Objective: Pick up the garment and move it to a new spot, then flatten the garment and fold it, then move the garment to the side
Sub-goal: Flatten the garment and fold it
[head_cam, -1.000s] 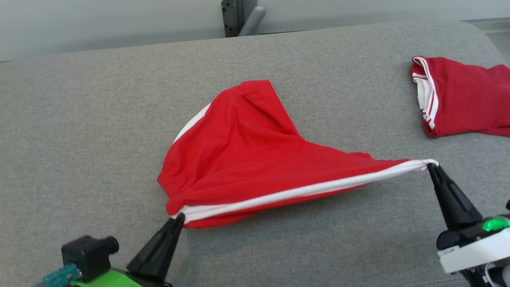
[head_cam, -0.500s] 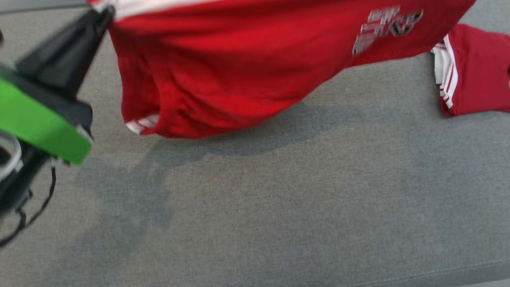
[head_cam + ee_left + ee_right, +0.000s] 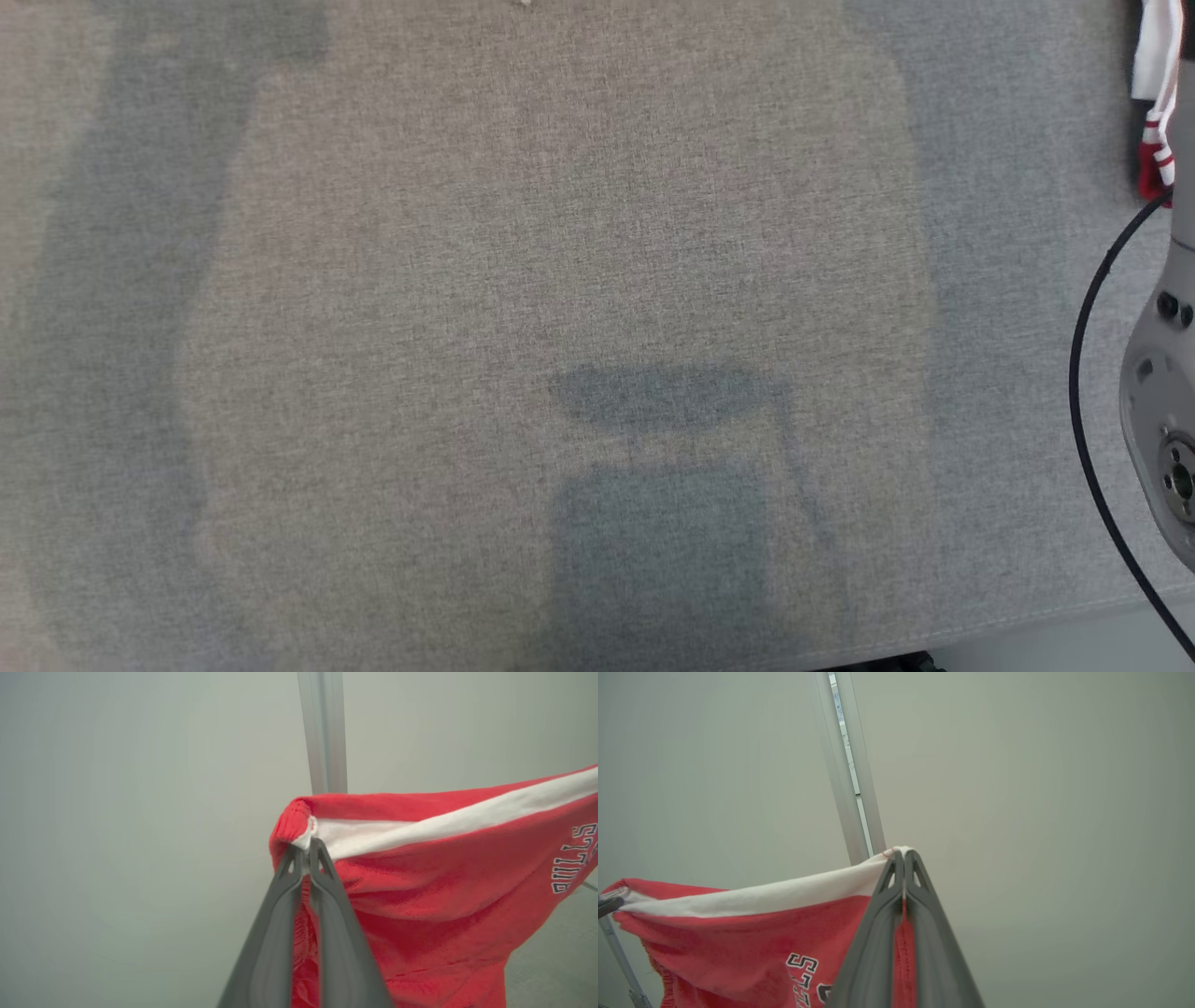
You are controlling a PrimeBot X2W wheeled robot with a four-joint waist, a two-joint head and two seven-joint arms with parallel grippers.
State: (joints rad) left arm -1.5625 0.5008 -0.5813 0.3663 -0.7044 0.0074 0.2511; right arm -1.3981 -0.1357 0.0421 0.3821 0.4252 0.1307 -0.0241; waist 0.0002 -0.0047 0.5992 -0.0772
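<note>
Lifted off the tabletop where it had lain stretched a second earlier, the red garment hung in the air between both arms, and the head camera had swung down.

Head view: the grey fabric-covered tabletop lay under broad soft shadows. A pale forearm and a black cable entered at the right edge. Behind them, at the upper right, was a sliver of red-and-white cloth; which piece it belonged to could not be told.

Left wrist view: the left end effector was pressed together on a corner of the garment, pinching it where the white band met a ribbed red edge. The cloth sagged below in loose folds, with dark-outlined lettering at its far side. Behind stood a plain pale wall and an upright metal post, with grey fabric showing at the lower right.

Right wrist view: the right end effector pinched the other end of the white band, its fingers tight together. The band ran taut to the left, where the left end effector's tip met it at the frame edge. A slim metal strut crossed the lower left corner.
</note>
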